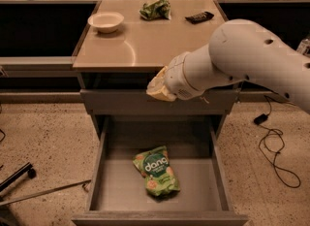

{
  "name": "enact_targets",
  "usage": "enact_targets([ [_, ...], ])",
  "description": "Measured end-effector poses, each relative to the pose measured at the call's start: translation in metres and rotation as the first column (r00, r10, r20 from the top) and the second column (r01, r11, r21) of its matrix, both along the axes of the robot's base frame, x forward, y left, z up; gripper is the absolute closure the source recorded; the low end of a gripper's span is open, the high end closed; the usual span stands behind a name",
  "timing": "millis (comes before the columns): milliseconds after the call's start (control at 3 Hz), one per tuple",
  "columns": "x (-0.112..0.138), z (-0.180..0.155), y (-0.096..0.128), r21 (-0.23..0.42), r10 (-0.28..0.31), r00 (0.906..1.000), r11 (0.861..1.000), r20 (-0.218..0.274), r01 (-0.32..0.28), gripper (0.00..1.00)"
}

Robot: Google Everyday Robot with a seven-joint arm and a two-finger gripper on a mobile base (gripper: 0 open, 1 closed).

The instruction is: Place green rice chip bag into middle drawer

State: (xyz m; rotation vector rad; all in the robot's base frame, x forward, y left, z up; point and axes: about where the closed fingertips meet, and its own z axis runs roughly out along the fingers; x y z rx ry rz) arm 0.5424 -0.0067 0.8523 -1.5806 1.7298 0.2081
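Note:
The green rice chip bag point(157, 171) lies flat on the floor of the open middle drawer point(201, 188), near its middle, with the white "dang" lettering facing up. My gripper point(157, 88) hangs off the white arm above the drawer, in front of the cabinet top's front edge. It is opening, holds nothing, and sits well above the bag.
On the cabinet top point(126, 50) stand a white bowl point(105, 21), a crumpled green wrapper point(155, 9) and a black packet point(199, 17). A shut drawer front point(121, 103) sits above the open drawer. A black cable point(273, 145) lies on the floor at the right, and metal rods point(43, 191) at the left.

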Motion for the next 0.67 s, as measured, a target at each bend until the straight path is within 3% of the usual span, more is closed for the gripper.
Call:
enact_targets([
  [333, 0.0000, 0.0000, 0.0000, 0.000, 0.000, 1.0000, 1.000, 0.000, 0.000, 1.00],
  [667, 0.0000, 0.0000, 0.0000, 0.000, 0.000, 1.0000, 1.000, 0.000, 0.000, 0.82],
])
